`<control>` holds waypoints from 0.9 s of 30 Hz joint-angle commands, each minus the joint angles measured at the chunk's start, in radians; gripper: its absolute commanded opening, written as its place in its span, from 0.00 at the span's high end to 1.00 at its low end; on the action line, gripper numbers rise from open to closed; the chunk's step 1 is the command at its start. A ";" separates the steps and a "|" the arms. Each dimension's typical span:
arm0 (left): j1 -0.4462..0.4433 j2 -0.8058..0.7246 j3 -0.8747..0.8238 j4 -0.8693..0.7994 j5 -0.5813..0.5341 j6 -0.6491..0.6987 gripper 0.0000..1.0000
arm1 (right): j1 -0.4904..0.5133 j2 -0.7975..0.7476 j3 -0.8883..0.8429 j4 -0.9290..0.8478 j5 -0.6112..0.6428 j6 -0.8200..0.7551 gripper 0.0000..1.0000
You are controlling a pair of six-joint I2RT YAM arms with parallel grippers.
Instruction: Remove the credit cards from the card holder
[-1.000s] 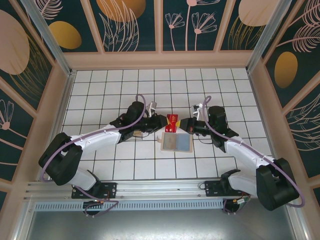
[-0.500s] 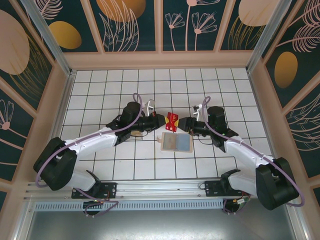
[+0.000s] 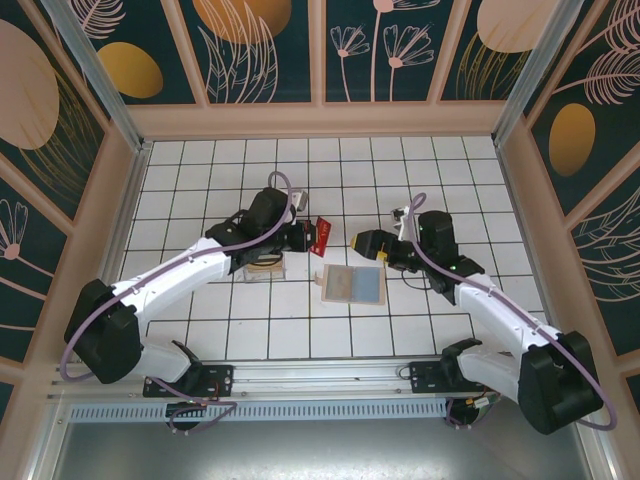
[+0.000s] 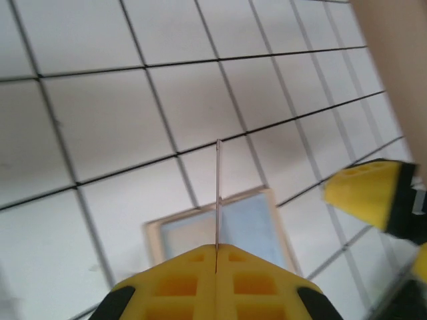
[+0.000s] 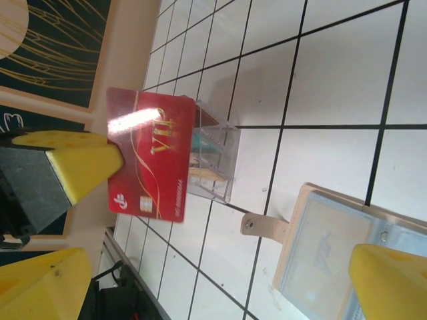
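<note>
Now our left gripper is clamped on the red card, pinching it by one long edge. From the left wrist the card shows as a thin line jutting straight out past the fingertips. From above, it hangs over the table with its long axis running roughly 12 to 6 o'clock, tipped a little.

Our right gripper sits at 3 o'clock of the card, near it but apart, its fingers spread wide with nothing between them.

The card holder lies open and flat at about 5 o'clock of the card, light blue face up. Whether another card sits in its pockets, we cannot tell.

From the right wrist, the clear tray stands just behind the red card, with a teal card and a tan card in it.

We judge that the red card goes there next. Seen from above, the tray lies toward 8 o'clock of the card, close under our left wrist, so the left arm is the nearer one and needs to swing back that way.
</note>
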 commanded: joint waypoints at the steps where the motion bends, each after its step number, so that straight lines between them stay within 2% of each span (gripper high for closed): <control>1: -0.003 -0.012 0.038 -0.181 -0.165 0.253 1.00 | 0.010 -0.037 0.027 -0.010 0.047 -0.027 0.01; 10: -0.001 0.003 0.047 -0.297 -0.357 0.729 1.00 | 0.010 -0.061 0.024 -0.024 0.060 -0.064 0.01; 12: -0.003 -0.010 0.020 -0.274 -0.409 0.794 1.00 | 0.009 -0.067 0.015 -0.017 0.065 -0.063 0.01; 18: -0.002 -0.103 -0.051 -0.206 -0.449 0.990 1.00 | 0.006 -0.075 0.000 -0.003 0.074 -0.057 0.01; 21: -0.002 -0.137 -0.102 -0.190 -0.452 1.146 1.00 | 0.004 -0.071 0.000 0.002 0.074 -0.055 0.01; 27: -0.002 -0.219 -0.248 0.012 -0.547 1.324 1.00 | 0.003 -0.068 0.005 0.000 0.077 -0.051 0.01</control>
